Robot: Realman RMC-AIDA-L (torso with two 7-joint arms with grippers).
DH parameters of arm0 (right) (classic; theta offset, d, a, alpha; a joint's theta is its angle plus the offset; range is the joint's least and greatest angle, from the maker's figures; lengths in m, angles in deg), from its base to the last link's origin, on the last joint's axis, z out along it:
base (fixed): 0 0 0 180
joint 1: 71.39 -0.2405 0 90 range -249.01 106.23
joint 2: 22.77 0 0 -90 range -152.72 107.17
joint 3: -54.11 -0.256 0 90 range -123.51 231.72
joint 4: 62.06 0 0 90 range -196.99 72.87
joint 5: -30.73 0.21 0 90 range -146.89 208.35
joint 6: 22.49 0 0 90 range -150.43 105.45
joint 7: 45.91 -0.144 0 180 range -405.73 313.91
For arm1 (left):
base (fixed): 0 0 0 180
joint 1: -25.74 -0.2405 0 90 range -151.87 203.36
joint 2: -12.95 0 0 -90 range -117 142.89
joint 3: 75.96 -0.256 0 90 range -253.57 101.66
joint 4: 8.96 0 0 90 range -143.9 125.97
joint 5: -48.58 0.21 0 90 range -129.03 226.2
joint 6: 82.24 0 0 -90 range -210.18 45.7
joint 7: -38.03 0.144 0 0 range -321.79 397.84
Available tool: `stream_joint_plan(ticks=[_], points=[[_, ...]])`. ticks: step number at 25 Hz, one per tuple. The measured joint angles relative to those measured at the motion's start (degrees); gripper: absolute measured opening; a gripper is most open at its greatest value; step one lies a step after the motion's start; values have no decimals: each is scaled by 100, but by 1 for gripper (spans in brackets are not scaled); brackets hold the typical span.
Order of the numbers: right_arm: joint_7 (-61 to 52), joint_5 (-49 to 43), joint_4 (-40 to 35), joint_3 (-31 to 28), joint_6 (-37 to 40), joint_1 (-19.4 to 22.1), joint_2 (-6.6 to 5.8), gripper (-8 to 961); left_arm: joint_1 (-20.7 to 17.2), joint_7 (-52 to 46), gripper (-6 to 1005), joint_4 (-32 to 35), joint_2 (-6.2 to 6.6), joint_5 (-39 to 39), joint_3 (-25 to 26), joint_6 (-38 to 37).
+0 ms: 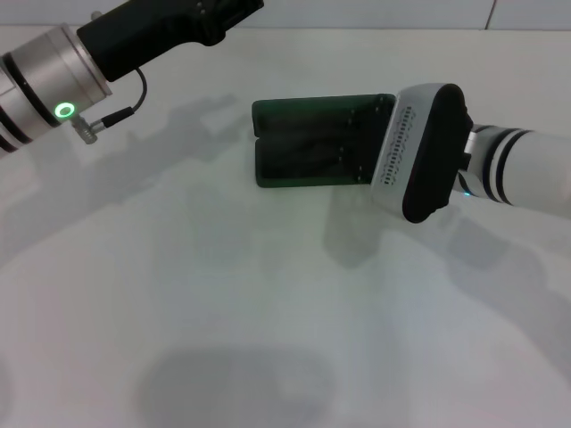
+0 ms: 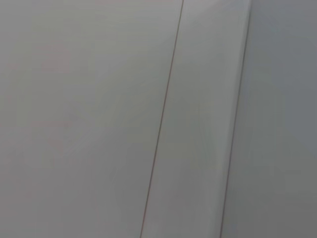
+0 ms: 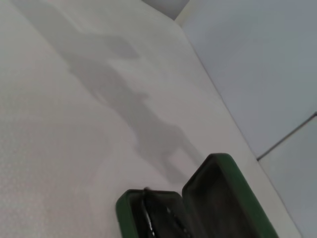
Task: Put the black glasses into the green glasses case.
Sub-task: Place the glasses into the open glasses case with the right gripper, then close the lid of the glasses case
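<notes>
The green glasses case (image 1: 261, 114) lies open at the middle of the white table, its lid towards the back. It also shows in the right wrist view (image 3: 237, 174). Thin dark lines of the black glasses (image 3: 150, 221) show inside the case's tray; in the head view they blend into the dark lining. My right gripper (image 1: 376, 134) is at the right end of the case, mostly hidden behind its grey wrist housing. My left gripper (image 1: 211, 20) is raised at the back left, far from the case, partly cut off by the picture's top edge.
The white table (image 1: 268, 312) runs around the case, with a pale wall behind it. The left wrist view shows only wall panels (image 2: 99, 119). A cable and connector (image 1: 86, 132) hang from the left arm.
</notes>
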Motion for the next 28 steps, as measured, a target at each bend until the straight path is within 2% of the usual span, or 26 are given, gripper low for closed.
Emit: stream_joint_plan(ticks=[9, 17, 20, 22, 24, 27, 28], points=[[9, 44, -427, -181, 58, 451, -12, 203, -14, 10, 529, -65, -1, 37, -7, 225], [-6, 341, -634, -896, 951, 832, -18, 210, 95, 17, 530, -138, -1, 222, -22, 385], [67, 687, -673, -1476, 1747, 997, -39, 213, 140, 18, 530, -162, -4, 232, -112, 572], [247, 928, -693, -2130, 2749, 1137, -38, 215, 217, 22, 530, -167, -8, 236, -312, 981], [510, 1177, -544, -2870, 4099, 1179, -51, 216, 333, -7, 530, -170, -9, 239, -584, 1550], [738, 1290, 19, -4140, 6103, 1032, -81, 219, 593, -222, 530, -182, 7, 292, -1166, 2425], [772, 1289, 203, -4509, 6497, 980, -87, 220, 704, -343, 530, -184, 13, 369, -1404, 2716]])
